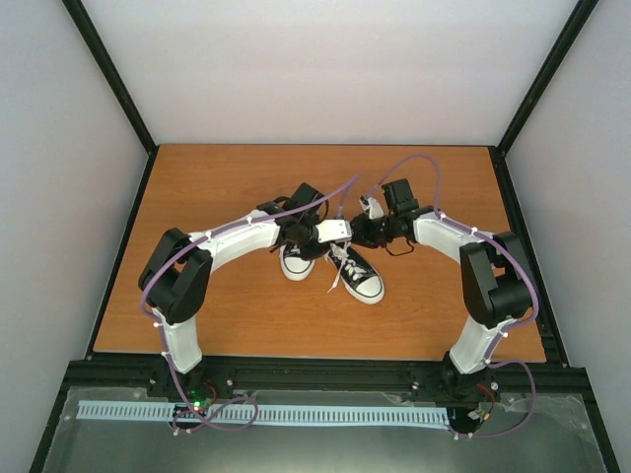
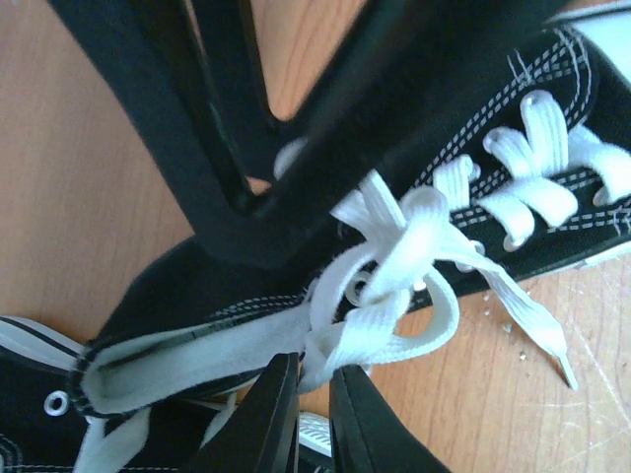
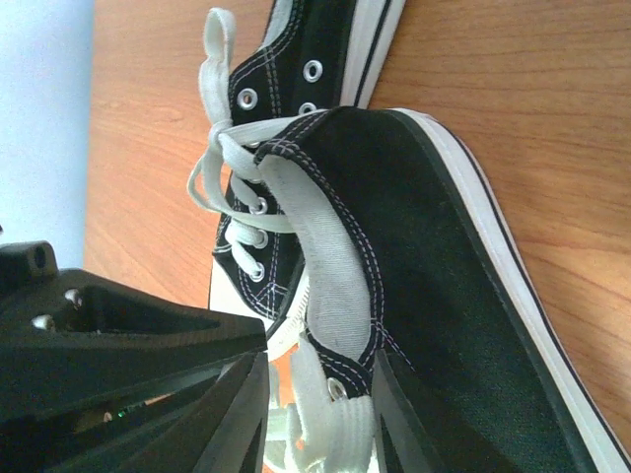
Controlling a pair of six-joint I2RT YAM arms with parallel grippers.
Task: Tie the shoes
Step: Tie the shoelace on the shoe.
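The shoes (image 1: 357, 279) sit close together at the middle of the surface (image 1: 197, 197). The left shoe (image 1: 296, 263) points its white toe cap toward the near edge. The right shoe (image 1: 361, 283) is angled toward the near right, and one of its laces (image 1: 336, 274) trails onto the wood on its left side. The left arm (image 1: 242, 239) and the right arm (image 1: 449, 233) reach in from either side and meet over the far ends of the pair, by the ankle openings. In the left wrist view a loose knot (image 2: 394, 281) of flat white lace sits over the black canvas, with the crossed lacing beyond it and one lace end (image 2: 537, 330) lying on the surface. The left fingers (image 2: 281, 414) are nearly together, with only a narrow slit between them. A strand from the knot runs down to that slit, but whether it is pinched cannot be told. The right fingers (image 3: 246, 414) stand partly apart around a bunch of white lace at the shoe's opening. A sliver of wood shows beside the bunch, so they are not clamped on it. On the other shoe a lace loop (image 3: 202, 182) hangs out past the eyelets.
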